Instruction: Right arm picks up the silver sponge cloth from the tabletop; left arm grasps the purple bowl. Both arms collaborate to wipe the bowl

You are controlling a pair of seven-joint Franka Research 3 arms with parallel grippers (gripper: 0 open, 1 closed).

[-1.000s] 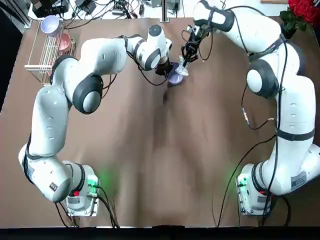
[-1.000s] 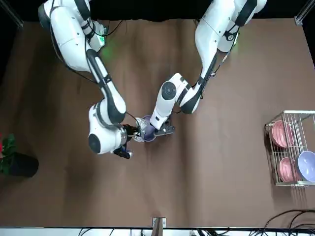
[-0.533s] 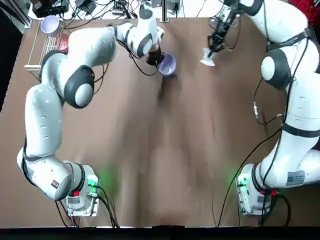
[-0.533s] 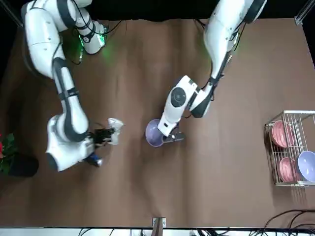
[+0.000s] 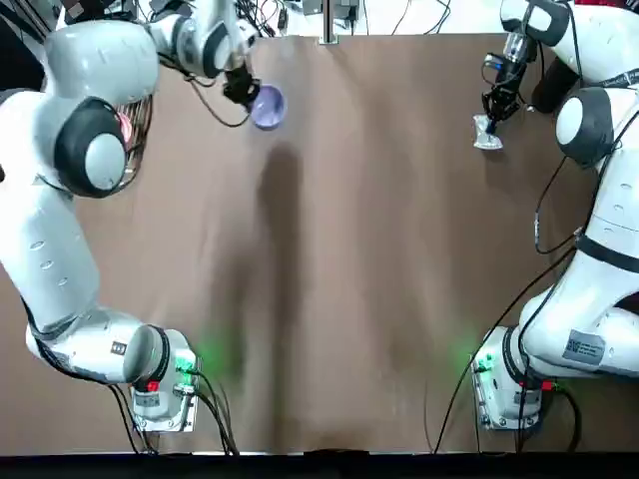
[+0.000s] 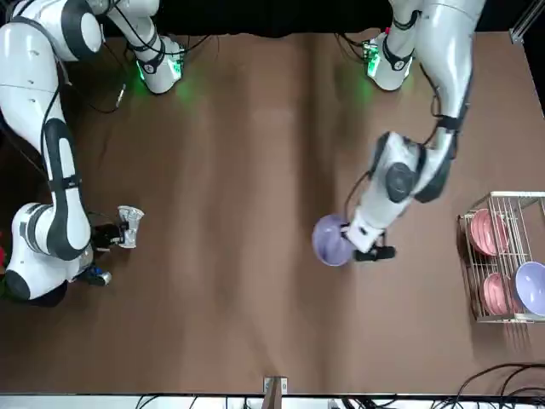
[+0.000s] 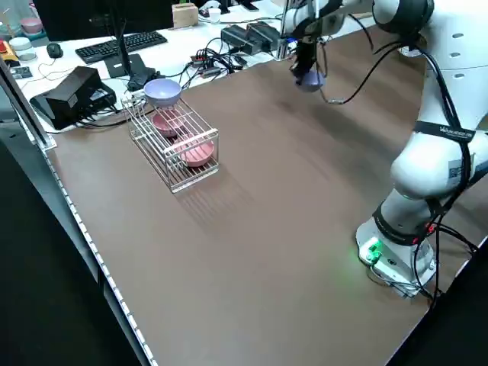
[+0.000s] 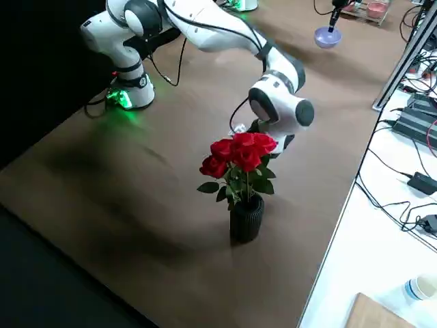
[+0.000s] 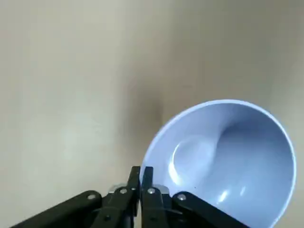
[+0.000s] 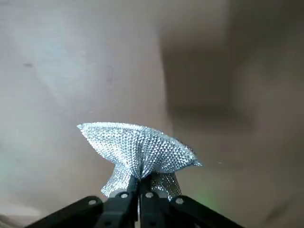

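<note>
The purple bowl is small and round, lavender outside with a glossy pale blue inside; the left claw is clenched on its rim and holds it tilted above the far left part of the table. The silver sponge cloth, a glittering wad fanned out like a bow, is pinched at its middle by the right claw at the table's far right, well apart from the bowl.

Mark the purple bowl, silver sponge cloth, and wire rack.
round lavender-purple bowl (image 6: 329, 241), front view, outer wall.
shiny silver sponge cloth (image 10: 142, 147), right wrist view, fanned middle.
wire rack (image 7: 177, 177), left side view, near end bars.
</note>
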